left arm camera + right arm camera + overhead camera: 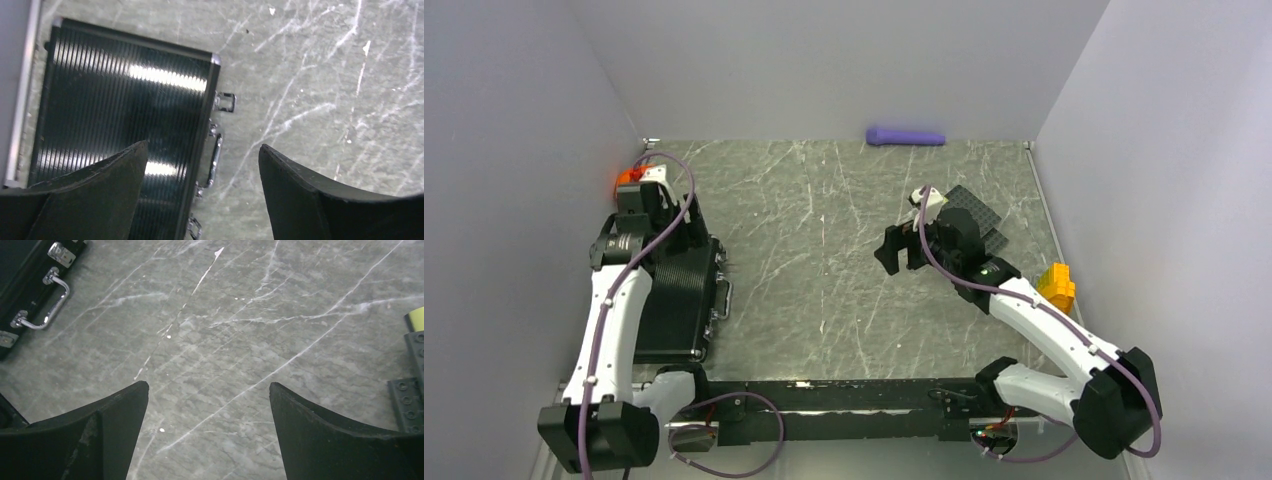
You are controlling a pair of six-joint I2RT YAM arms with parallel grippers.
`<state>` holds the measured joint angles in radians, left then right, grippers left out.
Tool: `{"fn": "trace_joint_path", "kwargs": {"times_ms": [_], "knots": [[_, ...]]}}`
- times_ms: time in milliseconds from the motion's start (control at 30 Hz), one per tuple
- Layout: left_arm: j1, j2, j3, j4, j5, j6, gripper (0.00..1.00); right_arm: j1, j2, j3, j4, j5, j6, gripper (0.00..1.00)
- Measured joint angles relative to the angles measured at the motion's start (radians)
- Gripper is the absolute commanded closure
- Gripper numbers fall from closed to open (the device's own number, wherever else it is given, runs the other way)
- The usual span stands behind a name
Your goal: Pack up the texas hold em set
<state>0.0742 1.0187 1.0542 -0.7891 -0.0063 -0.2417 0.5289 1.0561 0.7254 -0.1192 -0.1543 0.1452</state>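
The black ribbed case (679, 300) of the texas hold em set lies shut at the table's left side, its metal handle (724, 297) facing the middle. My left gripper (686, 232) hangs open over the case's far end. In the left wrist view the case (125, 100), its handle (216, 155) and a latch (226, 101) lie below the left gripper (202, 150), with nothing between the fingers. My right gripper (901, 250) stands open above bare table right of centre. The right wrist view shows the right gripper (209, 387) empty, with the case's handle (47, 305) at the upper left.
Black studded plates (979, 205) lie behind the right gripper, seen also as studded plates (407, 400) at the right edge of its wrist view. A yellow block (1056, 285) sits by the right wall. An orange toy (629, 178) is at the far left corner, and a purple object (906, 136) lies against the back wall.
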Motion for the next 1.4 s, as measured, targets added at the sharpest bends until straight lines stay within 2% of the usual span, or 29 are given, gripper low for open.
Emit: {"fn": "trace_joint_path", "kwargs": {"times_ms": [133,233,333,433,600,900,1033,1400], "knots": [[0.003,0.099,0.067,0.020,-0.027,0.039,0.32,0.007,0.057,0.023,0.019,-0.008,0.077,0.12],[0.009,0.177,0.098,0.040,-0.035,0.064,0.38,0.044,0.134,0.060,0.038,-0.002,0.146,0.16],[0.021,0.204,0.070,0.070,-0.040,0.076,0.44,0.123,0.236,0.131,0.058,0.015,0.198,0.20],[0.070,0.202,-0.027,0.143,-0.019,0.079,0.51,0.201,0.365,0.215,0.122,0.009,0.254,0.30],[0.169,0.289,-0.081,0.152,0.022,0.080,0.52,0.262,0.586,0.359,0.206,-0.048,0.332,0.42],[0.169,0.356,-0.084,0.195,0.089,0.080,0.58,0.313,0.947,0.649,0.372,-0.211,0.466,0.58],[0.169,0.403,-0.084,0.195,0.089,0.080,0.63,0.329,1.056,0.734,0.468,-0.291,0.520,0.60],[0.169,0.449,-0.048,0.208,0.089,0.080,0.64,0.362,1.283,0.988,0.592,-0.491,0.574,0.61]]}}
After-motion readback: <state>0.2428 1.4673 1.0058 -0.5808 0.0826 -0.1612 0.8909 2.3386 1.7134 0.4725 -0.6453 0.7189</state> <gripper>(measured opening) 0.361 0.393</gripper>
